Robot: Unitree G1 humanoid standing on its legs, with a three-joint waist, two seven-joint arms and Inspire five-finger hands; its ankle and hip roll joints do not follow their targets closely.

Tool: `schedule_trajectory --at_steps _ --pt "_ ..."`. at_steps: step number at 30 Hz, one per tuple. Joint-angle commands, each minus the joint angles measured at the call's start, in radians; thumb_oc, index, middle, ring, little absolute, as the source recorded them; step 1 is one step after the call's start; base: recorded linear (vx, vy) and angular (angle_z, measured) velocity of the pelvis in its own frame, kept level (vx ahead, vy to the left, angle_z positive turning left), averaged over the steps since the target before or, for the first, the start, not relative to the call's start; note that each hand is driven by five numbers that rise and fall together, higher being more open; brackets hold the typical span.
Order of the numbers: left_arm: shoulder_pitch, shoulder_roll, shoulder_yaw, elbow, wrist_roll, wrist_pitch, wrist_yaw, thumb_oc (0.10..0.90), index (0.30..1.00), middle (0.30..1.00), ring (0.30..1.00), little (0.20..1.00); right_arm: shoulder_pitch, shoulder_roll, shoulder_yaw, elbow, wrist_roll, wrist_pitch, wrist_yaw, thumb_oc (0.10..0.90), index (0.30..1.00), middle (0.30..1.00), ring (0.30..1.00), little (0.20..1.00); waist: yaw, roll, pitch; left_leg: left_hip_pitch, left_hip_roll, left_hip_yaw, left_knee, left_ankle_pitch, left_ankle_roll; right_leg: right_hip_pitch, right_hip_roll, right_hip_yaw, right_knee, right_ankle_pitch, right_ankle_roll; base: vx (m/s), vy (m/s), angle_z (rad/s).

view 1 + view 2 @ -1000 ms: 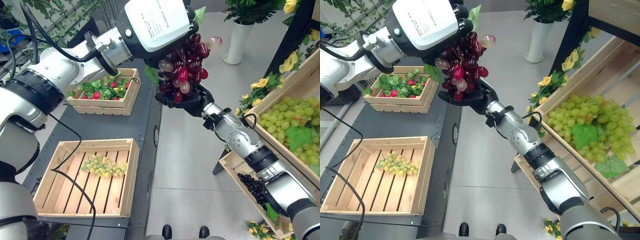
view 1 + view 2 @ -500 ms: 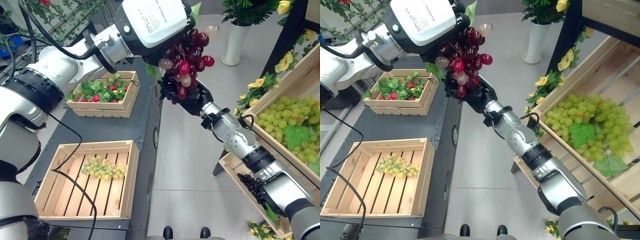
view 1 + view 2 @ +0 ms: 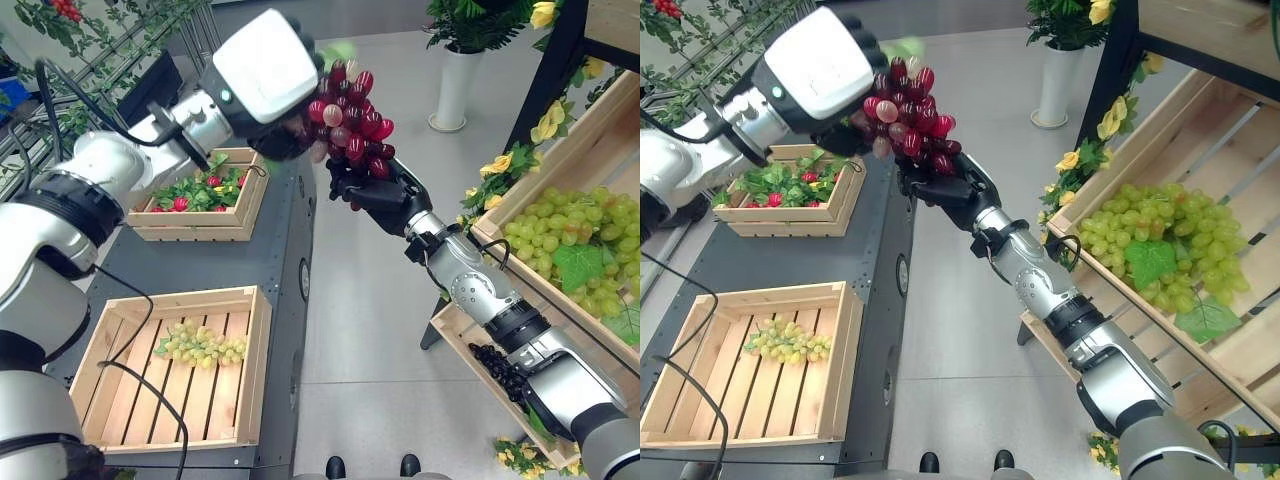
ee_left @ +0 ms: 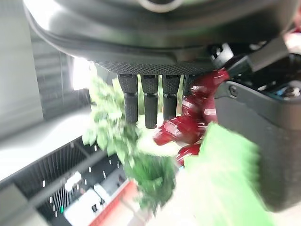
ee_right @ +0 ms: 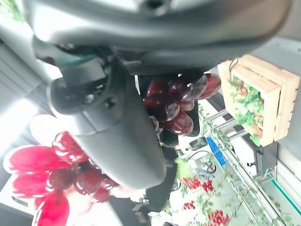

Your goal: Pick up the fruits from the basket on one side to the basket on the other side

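Since a second ago the red grapes (image 3: pixel 349 128) sit further left in the head views, though the whole scene has shifted too. Both hands are on the bunch in the air above the floor: the left hand (image 3: pixel 290 135) is letting go of it on the table side, fingers opening, and the right hand (image 3: pixel 372 195) cups it from beneath, fingers wrapped around it. It is a dark red, glossy bunch with a few paler grapes. The left wrist view adds a green leaf (image 4: pixel 221 176) beside the fruit. Below, the near crate (image 3: pixel 255 370) holds green grapes (image 3: pixel 200 344), with bare slats around them; the far crate (image 3: pixel 245 212) holds leaves and red fruit.
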Motion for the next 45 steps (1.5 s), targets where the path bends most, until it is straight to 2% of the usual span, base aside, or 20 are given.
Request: schedule_trajectory --at_steps 1,12,17,20,23,26,32,35,37,38,39,42,43,45 --pt "0.023 0.018 0.105 0.202 -0.018 0.045 0.041 0.8 0.9 0.9 0.9 0.9 -0.013 0.038 -0.15 0.008 0.012 -0.17 0.004 0.4 0.3 0.3 0.3 0.3 0.004 -0.032 -0.162 -0.019 -0.044 0.005 0.001 -0.041 -0.007 0.004 0.019 0.016 0.0 0.02 -0.022 0.0 0.033 -0.09" --pt "0.166 0.056 0.213 0.127 0.007 0.025 0.048 0.8 0.9 0.9 0.9 0.9 0.059 -0.013 -0.2 0.04 -0.026 -0.154 0.0 0.4 0.3 0.3 0.3 0.3 -0.009 -0.043 -0.153 -0.01 -0.039 0.031 0.001 -0.046 -0.001 0.0 0.024 0.042 0.0 0.032 -0.019 0.0 0.021 -0.09" --pt "0.238 0.061 0.277 0.109 -0.072 0.036 0.033 0.8 0.9 0.9 0.9 0.9 0.103 -0.022 -0.221 0.047 -0.049 -0.15 0.0 0.4 0.3 0.3 0.3 0.3 -0.017 -0.044 -0.146 -0.01 -0.037 0.043 0.001 -0.046 0.0 -0.005 0.024 0.054 0.0 0.04 -0.016 -0.01 0.023 -0.08" --pt "0.298 0.052 0.35 0.09 -0.203 0.012 0.018 0.8 0.9 0.9 0.9 0.9 0.137 -0.028 -0.24 0.049 -0.061 -0.136 -0.002 0.4 0.3 0.3 0.3 0.3 -0.022 -0.046 -0.138 -0.012 -0.035 0.048 0.001 -0.046 0.0 -0.011 0.025 0.061 0.0 0.046 -0.015 -0.03 0.021 -0.1" --pt "0.403 -0.01 0.486 0.06 -0.384 -0.049 -0.049 0.8 0.9 0.9 0.9 0.9 0.184 -0.021 -0.272 0.064 -0.079 -0.122 0.021 0.4 0.3 0.3 0.3 0.3 -0.024 -0.056 -0.129 -0.014 -0.035 0.049 0.001 -0.048 0.002 -0.013 0.027 0.065 0.0 0.049 -0.015 -0.02 0.007 -0.13" --pt "0.495 -0.067 0.583 0.019 -0.462 -0.084 -0.107 0.8 0.9 0.9 0.9 0.9 0.227 -0.014 -0.293 0.065 -0.092 -0.099 0.036 0.4 0.3 0.3 0.3 0.3 -0.027 -0.061 -0.125 -0.016 -0.035 0.048 0.001 -0.049 0.003 -0.018 0.029 0.071 0.0 0.05 -0.016 0.0 0.001 -0.02" --pt "0.731 -0.268 0.762 -0.049 -0.705 -0.094 -0.211 0.8 0.9 0.9 0.9 0.9 0.368 0.013 -0.314 0.104 -0.154 -0.058 0.092 0.4 0.3 0.3 0.3 0.3 -0.038 -0.081 -0.101 -0.017 -0.037 0.05 0.001 -0.05 0.009 -0.024 0.034 0.086 0.0 0.054 -0.02 0.0 0.001 -0.03" --pt "0.805 -0.339 0.798 -0.076 -0.735 -0.103 -0.229 0.8 0.9 0.9 0.9 0.9 0.418 0.026 -0.32 0.129 -0.166 -0.049 0.115 0.4 0.3 0.3 0.3 0.3 -0.038 -0.089 -0.094 -0.016 -0.037 0.049 0.001 -0.05 0.011 -0.025 0.036 0.091 0.0 0.056 -0.02 0.02 0.0 -0.11" --pt "0.88 -0.406 0.816 -0.098 -0.813 -0.12 -0.262 0.8 0.9 0.9 0.9 0.9 0.473 0.043 -0.332 0.166 -0.154 -0.038 0.142 0.4 0.3 0.3 0.3 0.3 -0.035 -0.098 -0.086 -0.014 -0.037 0.046 0.001 -0.051 0.014 -0.022 0.038 0.093 0.0 0.057 -0.021 0.04 -0.009 -0.11" --pt "0.88 -0.406 0.816 -0.098 -0.813 -0.12 -0.262 0.8 0.9 0.9 0.9 0.9 0.473 0.043 -0.332 0.166 -0.154 -0.038 0.142 0.4 0.3 0.3 0.3 0.3 -0.035 -0.098 -0.086 -0.014 -0.037 0.046 0.001 -0.051 0.014 -0.022 0.038 0.093 0.0 0.057 -0.021 0.06 -0.007 -0.04" --pt "0.929 -0.46 0.823 -0.112 -0.846 -0.117 -0.285 0.8 0.9 0.9 0.9 0.9 0.509 0.062 -0.338 0.202 -0.154 -0.038 0.151 0.4 0.3 0.3 0.3 0.3 -0.033 -0.101 -0.079 -0.011 -0.037 0.044 0.001 -0.052 0.017 -0.019 0.038 0.093 0.0 0.058 -0.021 0.05 0.002 -0.03" --pt "0.972 -0.51 0.802 -0.124 -0.813 -0.12 -0.296 0.8 0.9 0.9 0.9 0.9 0.534 0.08 -0.34 0.251 -0.148 -0.037 0.151 0.4 0.3 0.3 0.3 0.3 -0.03 -0.105 -0.064 -0.015 -0.037 0.045 0.001 -0.048 0.02 -0.023 0.039 0.096 0.0 0.063 -0.022 0.02 0.006 -0.03" --pt "0.988 -0.539 0.783 -0.121 -0.851 -0.11 -0.312 0.8 0.9 0.9 0.9 0.9 0.541 0.092 -0.346 0.298 -0.12 -0.028 0.148 0.4 0.3 0.3 0.3 0.3 -0.026 -0.107 -0.045 -0.021 -0.037 0.044 0.001 -0.045 0.022 -0.033 0.039 0.096 0.005 0.065 -0.023 -0.01 0.017 -0.1" --pt "1.001 -0.569 0.777 -0.108 -0.84 -0.109 -0.318 0.8 0.9 0.9 0.9 0.9 0.541 0.103 -0.358 0.359 -0.105 -0.028 0.157 0.4 0.3 0.3 0.3 0.3 -0.019 -0.11 -0.023 -0.025 -0.037 0.044 0.001 -0.043 0.025 -0.042 0.04 0.094 0.018 0.06 -0.025 -0.01 0.001 -0.08"
